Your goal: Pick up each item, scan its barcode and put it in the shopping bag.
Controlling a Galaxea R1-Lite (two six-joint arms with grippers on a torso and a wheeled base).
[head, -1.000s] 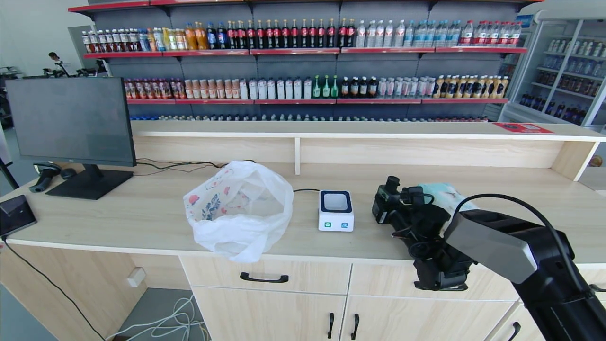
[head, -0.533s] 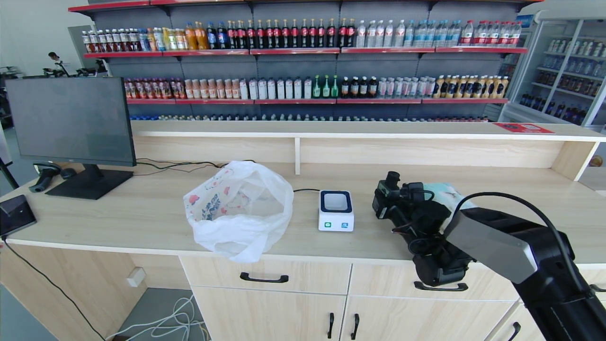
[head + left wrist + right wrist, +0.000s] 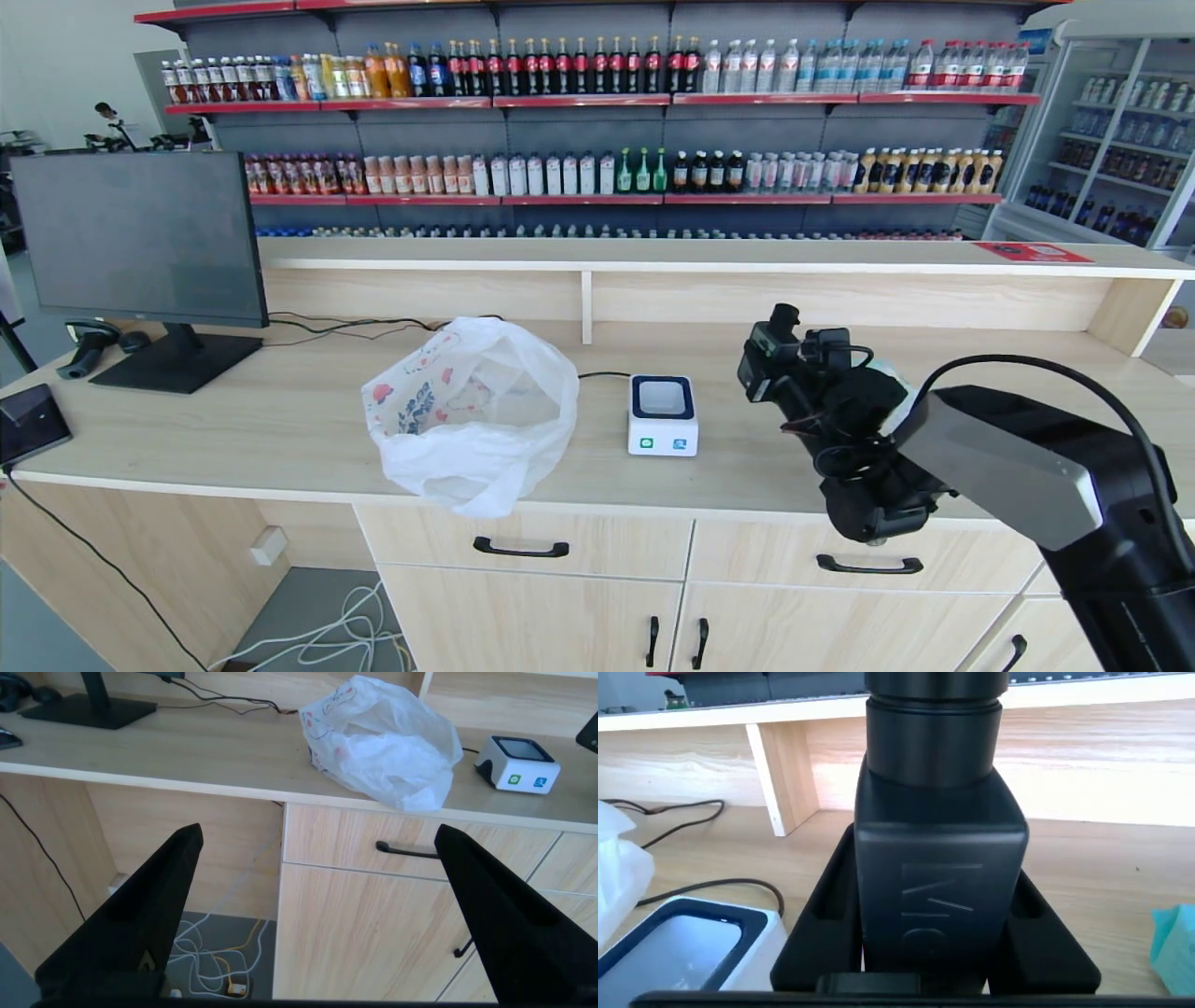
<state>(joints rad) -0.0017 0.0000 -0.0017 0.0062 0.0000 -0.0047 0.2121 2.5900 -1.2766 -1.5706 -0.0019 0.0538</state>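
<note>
— Where do we see the black bottle [image 3: 938, 887]?
— Clamped tight in our right gripper [image 3: 780, 364], held above the bench [image 3: 280, 420], right of the scanner [image 3: 662, 413].
— And our left gripper [image 3: 318, 835]?
— Spread wide, before the counter, higher than its top. The shopping bag [image 3: 471, 411] sits left of the scanner.

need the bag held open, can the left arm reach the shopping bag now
Probably yes: the left gripper sits open higher than the counter top, with nothing between it and the shopping bag.
</note>
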